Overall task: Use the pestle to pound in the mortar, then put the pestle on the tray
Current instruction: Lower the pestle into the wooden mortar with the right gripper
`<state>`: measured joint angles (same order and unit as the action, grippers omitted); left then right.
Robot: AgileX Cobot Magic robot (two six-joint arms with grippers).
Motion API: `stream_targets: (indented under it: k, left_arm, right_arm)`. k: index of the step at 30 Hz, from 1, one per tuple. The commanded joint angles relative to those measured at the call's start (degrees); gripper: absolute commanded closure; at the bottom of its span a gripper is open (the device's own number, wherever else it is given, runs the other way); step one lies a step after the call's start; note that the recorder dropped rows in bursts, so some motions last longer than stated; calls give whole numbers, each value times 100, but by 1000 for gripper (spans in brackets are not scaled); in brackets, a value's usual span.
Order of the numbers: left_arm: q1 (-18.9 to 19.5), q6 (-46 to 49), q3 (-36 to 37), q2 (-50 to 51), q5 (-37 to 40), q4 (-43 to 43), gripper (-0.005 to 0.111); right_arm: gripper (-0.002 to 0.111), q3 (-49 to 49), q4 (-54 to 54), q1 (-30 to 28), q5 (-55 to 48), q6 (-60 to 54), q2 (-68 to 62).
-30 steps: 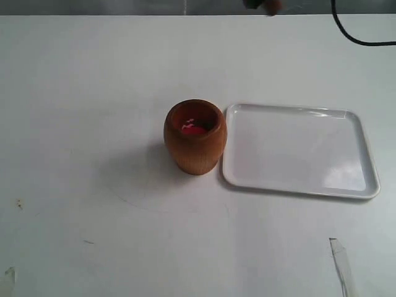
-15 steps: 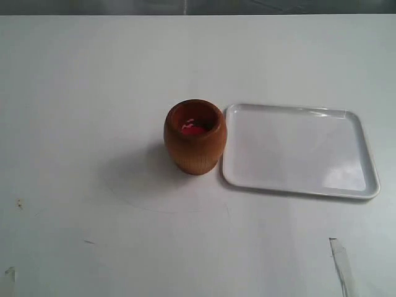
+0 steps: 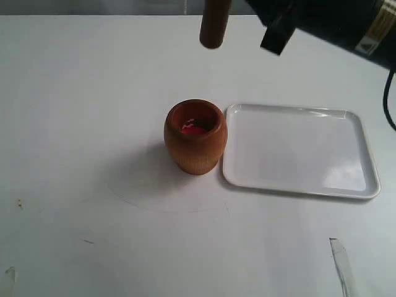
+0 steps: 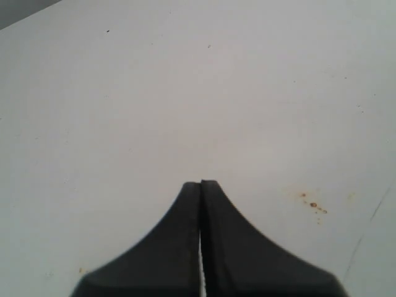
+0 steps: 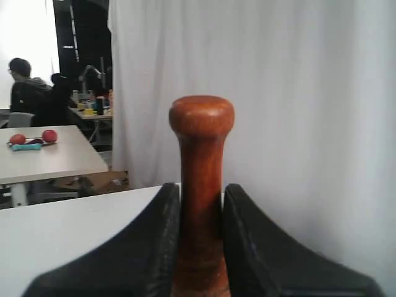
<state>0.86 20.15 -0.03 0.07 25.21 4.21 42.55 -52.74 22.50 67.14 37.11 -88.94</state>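
Observation:
The reddish-brown wooden mortar (image 3: 195,137) stands upright mid-table, with red bits showing inside its mouth. Close to its right lies the white tray (image 3: 300,148), with nothing on it. A thick end of the dark-brown pestle (image 3: 214,25) hangs at the top edge of the exterior view, well beyond and above the mortar. The black right arm (image 3: 328,21) reaches in from the top right. In the right wrist view my right gripper (image 5: 201,189) is shut on the pestle (image 5: 201,124). My left gripper (image 4: 201,183) is shut on nothing over bare table and is absent from the exterior view.
A strip of clear tape (image 3: 341,263) lies near the table's front right. Small brown stains (image 4: 314,203) mark the table under the left gripper. A black cable (image 3: 390,102) hangs at the right edge. A white curtain (image 5: 297,93) hangs behind the pestle in the right wrist view.
The right arm and the pestle's end have come further into the top of the exterior view; earlier less of them showed. Mortar and tray have not moved.

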Motion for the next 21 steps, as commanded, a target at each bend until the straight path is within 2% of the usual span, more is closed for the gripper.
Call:
stream_targets:
  k: [1,11,21]
  left_arm:
    - [-44,-47,3,-7,-17,-42,107]
    - [-44,-47,3,-7,-17,-42,107]
    - [-44,-47,3,-7,-17,-42,107]
  right_arm:
    - [108,-573,275,326,282,-494,-145]
    - [108,-675,786,832,282,-1319,-1341]
    - [108,-675,902,844,282,-1623,-2172]
